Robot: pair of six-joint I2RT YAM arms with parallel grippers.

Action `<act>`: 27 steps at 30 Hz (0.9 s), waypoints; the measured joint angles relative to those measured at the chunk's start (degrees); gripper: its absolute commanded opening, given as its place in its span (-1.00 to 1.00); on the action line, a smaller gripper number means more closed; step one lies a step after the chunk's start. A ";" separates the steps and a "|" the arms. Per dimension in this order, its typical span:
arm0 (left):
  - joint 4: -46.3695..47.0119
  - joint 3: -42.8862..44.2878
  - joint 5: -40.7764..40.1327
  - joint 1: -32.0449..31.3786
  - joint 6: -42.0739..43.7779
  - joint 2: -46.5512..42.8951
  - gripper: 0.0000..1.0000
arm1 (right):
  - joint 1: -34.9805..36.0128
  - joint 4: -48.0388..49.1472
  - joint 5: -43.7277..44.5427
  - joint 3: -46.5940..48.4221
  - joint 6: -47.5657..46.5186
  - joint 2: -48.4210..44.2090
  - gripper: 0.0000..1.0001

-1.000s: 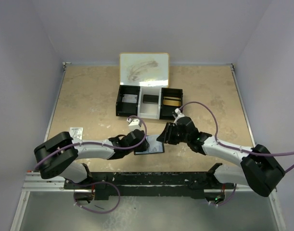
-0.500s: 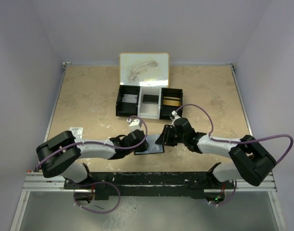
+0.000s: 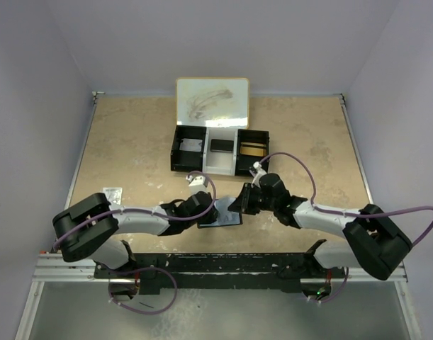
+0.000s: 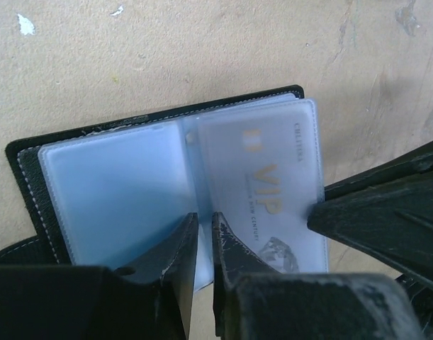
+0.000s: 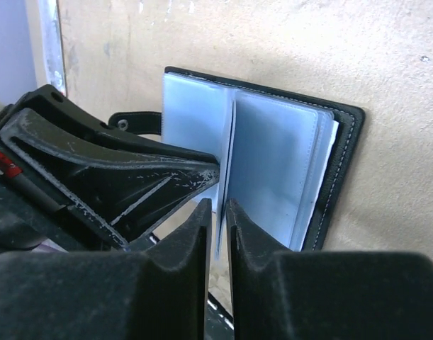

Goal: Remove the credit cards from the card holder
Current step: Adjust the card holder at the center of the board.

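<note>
**Desk:** How many cards are out?

**Ops:** None, as far as I can see. The card holder (image 3: 225, 214) lies open and flat on the table (image 3: 131, 142), lower centre of my top view, between my two arms.

**Desk:** What's in it?

**Ops:** One card I can read, a VIP card (image 4: 269, 198), sits fully inside its clear pocket on the right-hand page in my left wrist view. The left-hand page looks bare, though I can't be sure through the plastic.

**Desk:** Pincers?

**Ops:** My left gripper (image 4: 204, 225) has its jaws nearly together on the middle sleeve (image 4: 195, 163) by the fold. My right gripper (image 5: 220, 212) is nipped on the free edge of a raised sleeve (image 5: 237, 156). Neither has hold of a card.

**Desk:** How far along, then?

**Ops:** Early, I'd judge. The holder is open and the pages are held apart, but every withdrawal is left to do.

**Desk:** And farther out?

**Ops:** At upper centre stands the tray (image 3: 175, 152) with its lid (image 3: 212, 99) up. There's something pale in the left compartment, a dark flat piece in the white middle one and a gold-brown thing in the right. I can't tell whether any of them is a card. A small packet (image 3: 112, 193) lies at the left of the table.
</note>
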 measured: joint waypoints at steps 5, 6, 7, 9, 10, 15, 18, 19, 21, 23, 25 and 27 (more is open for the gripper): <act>-2.78 -0.42 -0.70 0.00 0.04 -2.51 -0.66 | 0.00 0.28 -1.33 0.02 -0.04 -0.31 -0.74; -3.52 -0.44 -1.05 0.00 0.02 -3.19 -0.63 | 0.00 0.37 -1.49 0.04 -0.04 -0.07 -0.73; -4.07 -0.59 -1.40 0.00 0.02 -3.96 -0.61 | 0.00 0.39 -1.73 0.09 -0.04 0.28 -0.71; -5.42 -1.18 -2.51 0.00 -0.07 -6.21 -0.58 | 0.00 0.48 -2.73 0.26 -0.04 1.05 -0.66; -6.34 -1.42 -3.10 0.00 -0.13 -7.34 -0.56 | 0.02 0.48 -3.06 0.44 -0.04 1.40 -0.63; -10.12 -2.62 -6.56 0.00 -1.22 -13.16 -0.54 | 0.37 0.59 -4.55 2.12 -0.46 2.03 -0.51; -12.55 -3.30 -8.81 0.00 -1.92 -16.48 -0.53 | 1.05 0.61 -5.05 4.09 -0.90 2.40 -0.43; -13.31 -3.52 -9.51 0.00 -2.32 -17.40 -0.53 | 1.38 0.61 -5.33 4.87 -1.01 2.86 -0.40; -14.69 -4.15 -10.93 0.00 -3.02 -19.15 -0.53 | 2.38 0.59 -5.66 6.64 -1.33 4.33 -0.37; -16.61 -4.96 -12.57 0.00 -4.04 -21.49 -0.52 | 4.13 0.61 -5.84 9.20 -1.62 7.15 -0.36; -18.64 -5.68 -14.27 0.00 -5.07 -24.06 -0.51 | 6.08 0.50 -5.86 11.98 -1.97 10.62 -0.36; -20.72 -6.14 -15.82 0.00 -6.05 -26.64 -0.49 | 7.85 -0.04 -5.75 14.53 -2.03 13.88 -0.34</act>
